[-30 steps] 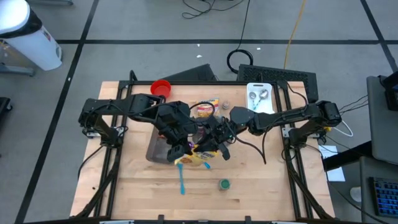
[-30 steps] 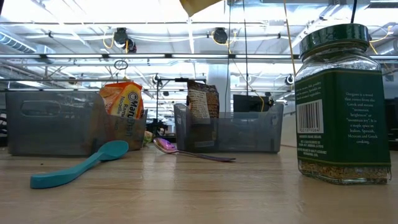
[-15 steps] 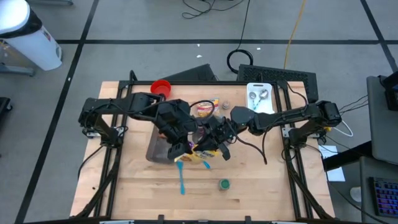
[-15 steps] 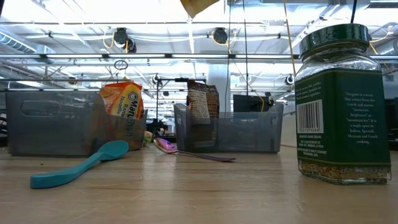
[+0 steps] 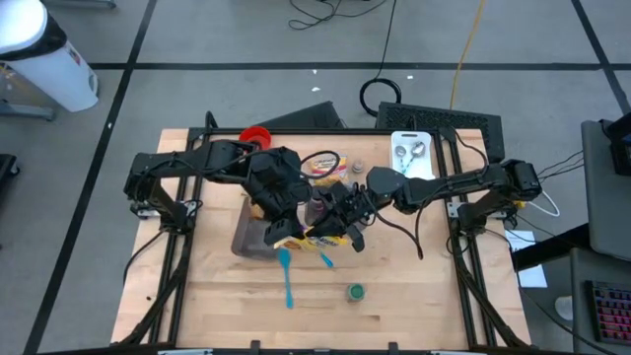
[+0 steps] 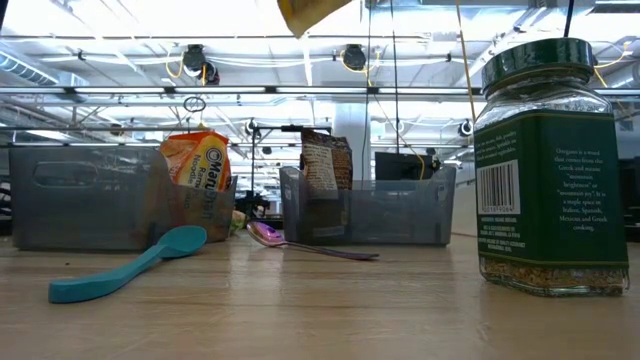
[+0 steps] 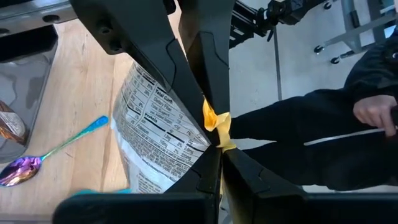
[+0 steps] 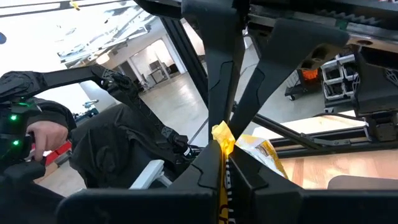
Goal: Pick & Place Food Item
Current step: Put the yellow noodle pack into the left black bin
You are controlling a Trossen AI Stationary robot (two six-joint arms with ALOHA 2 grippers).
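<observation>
Overhead, a yellow food packet (image 5: 317, 237) is held above the table (image 5: 414, 286) by both arms, reaching inward; left gripper (image 7: 219, 138) and right gripper (image 8: 222, 144) fingers are clamped on its edges.

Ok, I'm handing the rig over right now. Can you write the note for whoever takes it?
Left gripper: shut on the yellow edge of the snack bag, held up over the middle of the table.
Right gripper: shut on the same bag, from the other side.
Two grey bins each hold a packet; teal spoon, shiny spoon and herb jar sit on the table in front of the bins.
Done: bag lifted off the table.
Left: carry it to its place, then release both grips.
</observation>
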